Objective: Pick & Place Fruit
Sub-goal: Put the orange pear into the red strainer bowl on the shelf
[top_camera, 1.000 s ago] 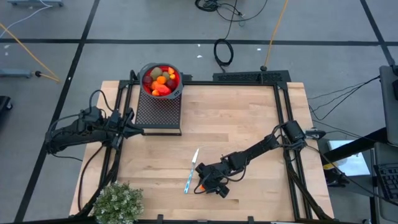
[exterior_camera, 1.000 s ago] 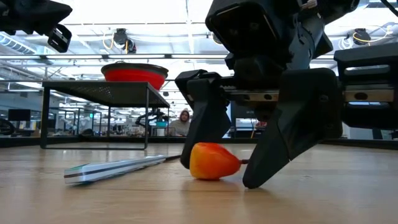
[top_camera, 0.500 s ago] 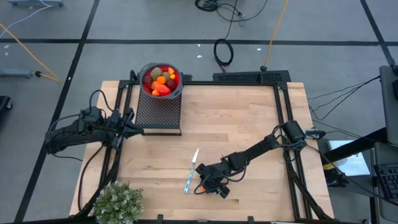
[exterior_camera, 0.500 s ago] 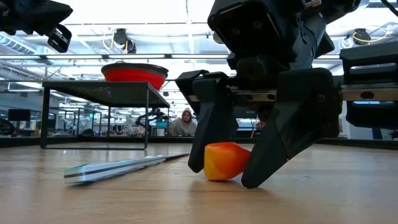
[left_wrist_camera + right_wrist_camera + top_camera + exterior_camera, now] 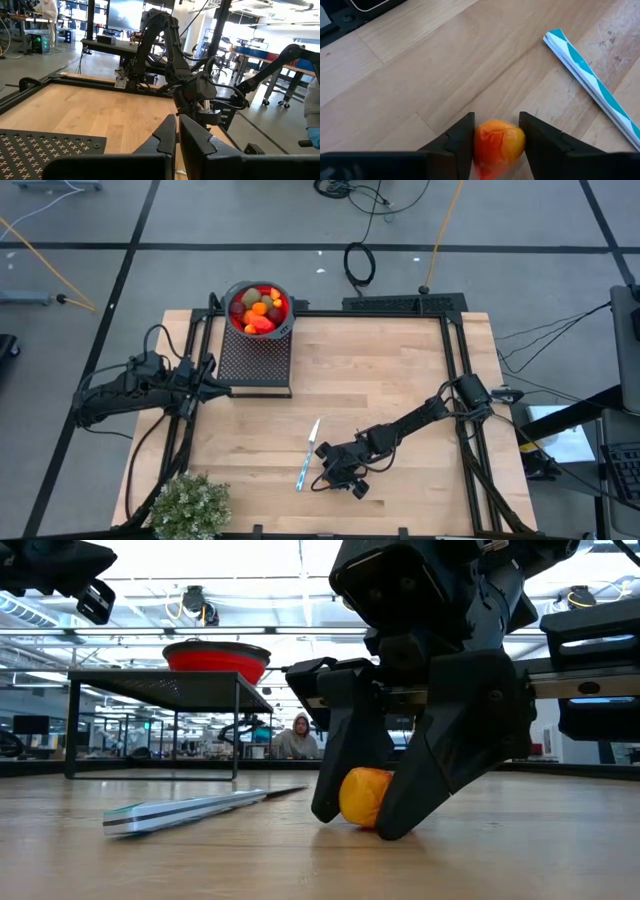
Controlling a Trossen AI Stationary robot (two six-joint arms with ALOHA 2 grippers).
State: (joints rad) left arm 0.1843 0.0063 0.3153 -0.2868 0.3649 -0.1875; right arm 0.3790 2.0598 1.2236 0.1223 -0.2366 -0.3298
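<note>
Fruit (image 5: 364, 798), a small orange-yellow toy piece, sat on the wooden table (image 5: 400, 370) near the front edge, a bit right of centre, just right of a knife with a blue-and-white handle (image 5: 307, 454). Right gripper (image 5: 496, 131) was down at table level with a finger on each side of it; both fingers (image 5: 340, 745) looked to be touching the fruit, jaws partly closed. Fruit looked to be resting on the wood, not lifted. Judged step: the grasp itself, pick not finished.

Left gripper (image 5: 177, 136) waited at the table's left edge, beside the black mesh stand (image 5: 254, 358), fingers together and holding nothing.

Red bowl (image 5: 283, 306) at the far-left end of that stand already held several fruits, so it was probably the drop point. Next move would call for a firm squeeze, a straight lift clear of the knife, then a carry far-left over the bowl rim. Risk: a rounded piece could squirt out of the fingers.
</note>
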